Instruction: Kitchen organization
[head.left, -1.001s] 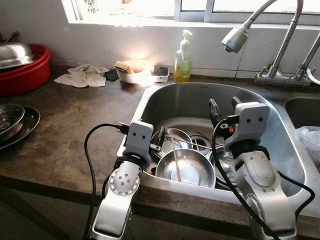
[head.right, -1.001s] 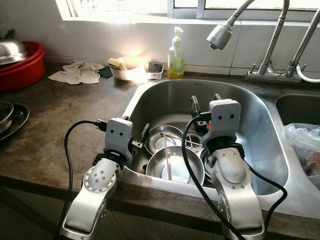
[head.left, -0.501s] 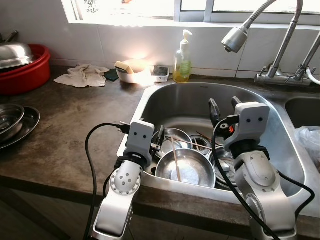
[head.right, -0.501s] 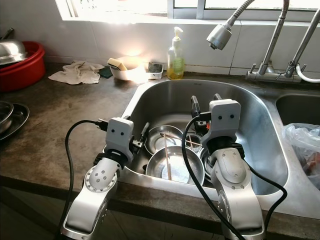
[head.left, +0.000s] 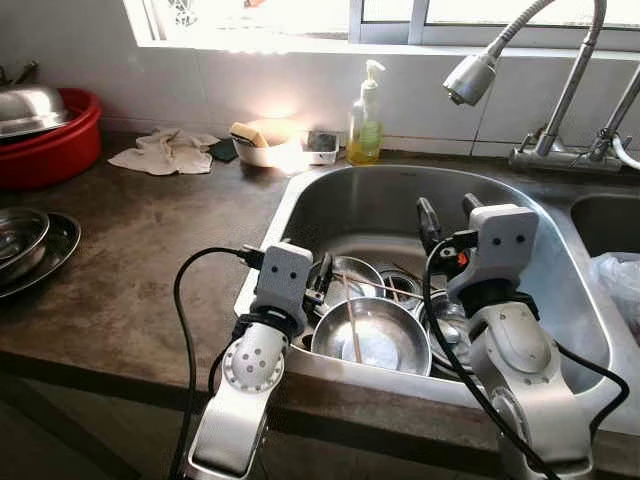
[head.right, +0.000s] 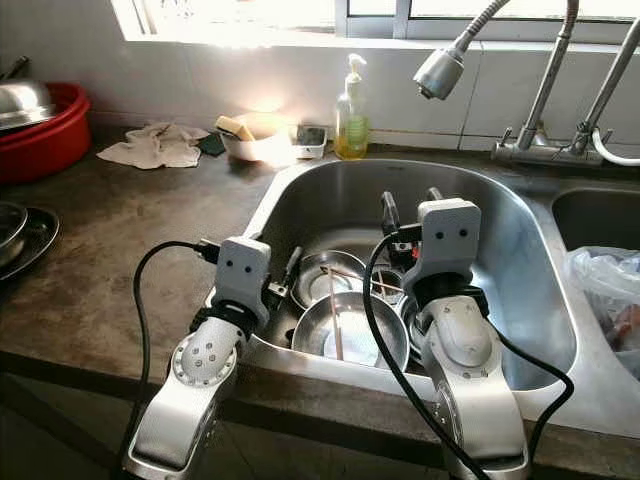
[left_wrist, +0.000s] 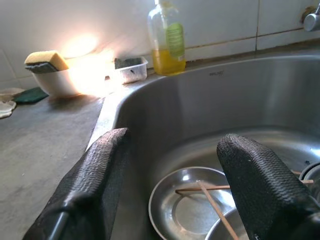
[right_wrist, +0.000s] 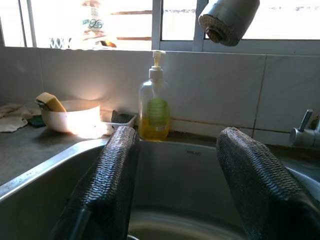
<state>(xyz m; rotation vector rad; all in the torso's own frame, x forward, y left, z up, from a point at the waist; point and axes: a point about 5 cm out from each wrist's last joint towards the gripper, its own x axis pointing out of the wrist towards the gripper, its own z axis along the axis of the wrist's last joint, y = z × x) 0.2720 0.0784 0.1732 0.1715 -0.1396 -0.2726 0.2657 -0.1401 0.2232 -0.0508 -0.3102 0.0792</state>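
Below both grippers, round steel bowls (head.left: 370, 340) with thin wooden chopsticks (head.left: 351, 325) across them lie in the brushed steel sink (head.left: 380, 200). Left gripper (head.left: 322, 272) and right gripper (head.left: 444, 212) hang above, textured black fingers (left_wrist: 260, 185) spread wide, empty. Beyond them stands a soap bottle (head.left: 366, 125).

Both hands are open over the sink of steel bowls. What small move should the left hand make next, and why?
Probably lower the left hand onto the rim of the near steel bowl. Its fingers are open and hold nothing, just above the bowls in the sink, with loose chopsticks lying across that bowl. The right hand hovers open higher up.
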